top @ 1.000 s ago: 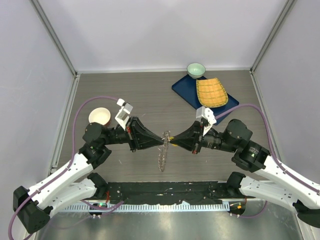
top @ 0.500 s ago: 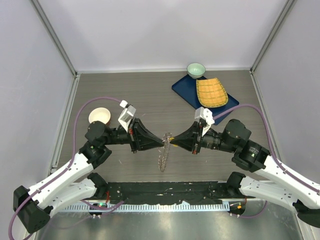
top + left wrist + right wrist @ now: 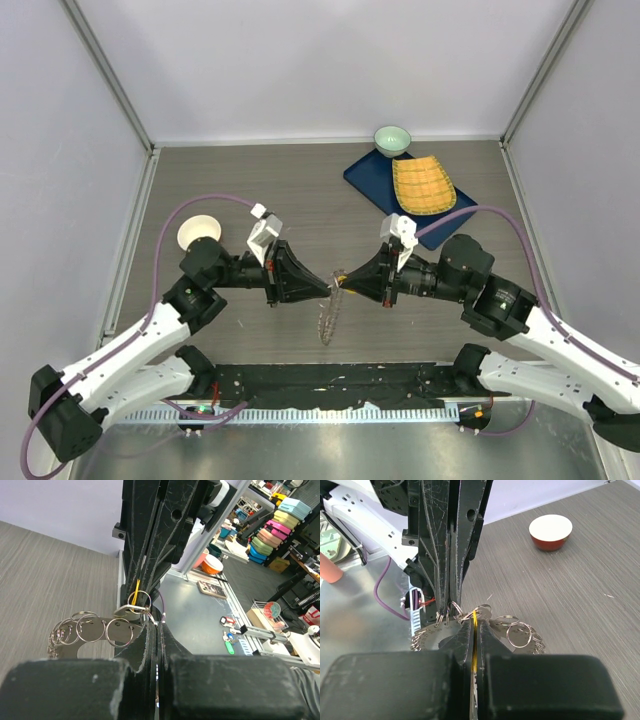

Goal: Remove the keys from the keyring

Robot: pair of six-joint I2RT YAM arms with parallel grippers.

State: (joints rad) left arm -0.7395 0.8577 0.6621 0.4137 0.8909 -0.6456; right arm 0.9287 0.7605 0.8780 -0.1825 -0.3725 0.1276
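The keyring (image 3: 327,316) hangs as a flat metal ring edged with small split rings above the table, between my two grippers. My left gripper (image 3: 328,283) comes in from the left and is shut on the ring's top. In the left wrist view (image 3: 156,626) its jaws are pressed together, with the flat grey ring (image 3: 92,632) and small split rings to their left. My right gripper (image 3: 343,284) faces it tip to tip. In the right wrist view (image 3: 475,625) it is shut on a thin key with a yellow edge. Small split rings fan out around it.
A white bowl (image 3: 200,233) with a red outside (image 3: 550,531) sits on the table behind my left arm. At the back right a blue tray (image 3: 368,180) holds a yellow woven plate (image 3: 422,185), with a small green bowl (image 3: 392,139) behind it.
My left wrist and forearm have moved a little right and back, my right wrist a little left. The fingertips stay together and the keyring still hangs between them.
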